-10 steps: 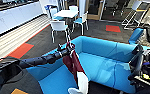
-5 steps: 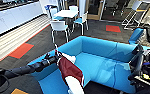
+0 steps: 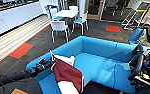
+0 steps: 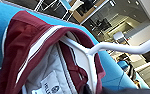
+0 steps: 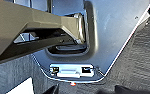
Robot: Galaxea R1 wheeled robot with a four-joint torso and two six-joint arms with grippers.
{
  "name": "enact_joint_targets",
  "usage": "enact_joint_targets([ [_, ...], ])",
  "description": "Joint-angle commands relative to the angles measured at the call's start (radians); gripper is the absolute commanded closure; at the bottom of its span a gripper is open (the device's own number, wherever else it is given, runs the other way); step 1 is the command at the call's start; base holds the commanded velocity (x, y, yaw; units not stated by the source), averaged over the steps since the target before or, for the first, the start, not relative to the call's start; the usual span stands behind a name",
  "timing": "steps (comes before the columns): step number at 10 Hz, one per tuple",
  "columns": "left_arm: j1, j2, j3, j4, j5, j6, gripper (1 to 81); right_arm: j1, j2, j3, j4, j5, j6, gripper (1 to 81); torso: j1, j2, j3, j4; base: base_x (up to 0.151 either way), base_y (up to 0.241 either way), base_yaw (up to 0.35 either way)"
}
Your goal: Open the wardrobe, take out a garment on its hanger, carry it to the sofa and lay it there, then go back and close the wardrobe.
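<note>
The left gripper point(image 3: 49, 63) holds the hanger point(image 4: 91, 53), and the garment point(image 3: 67, 75) hangs from it over the near left end of the sofa point(image 3: 101, 62). The garment is maroon with white sleeves and white stripes at the collar; a grey lining with a label shows inside. The right gripper is open and empty.

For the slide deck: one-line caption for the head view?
Left arm's hand holds the maroon, white-sleeved jacket over the bright blue upholstered sofa's near end; white chairs behind.
</note>
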Motion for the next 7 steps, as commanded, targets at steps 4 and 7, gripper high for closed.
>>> enact_joint_targets([
  [4,-0.06,-0.011,-0.158,0.07,-0.036,0.016,81.1,-0.015,0.013,0.004,-0.012,-0.069,-0.006,1.0,0.0,0.0,0.0,0.0,0.0,0.0,0.0],
  [7,-0.024,-0.025,-0.245,0.099,-0.036,0.016,81.1,-0.017,0.012,0.003,-0.012,-0.067,-0.006,1.0,0.0,0.0,0.0,0.0,0.0,0.0,0.0],
])
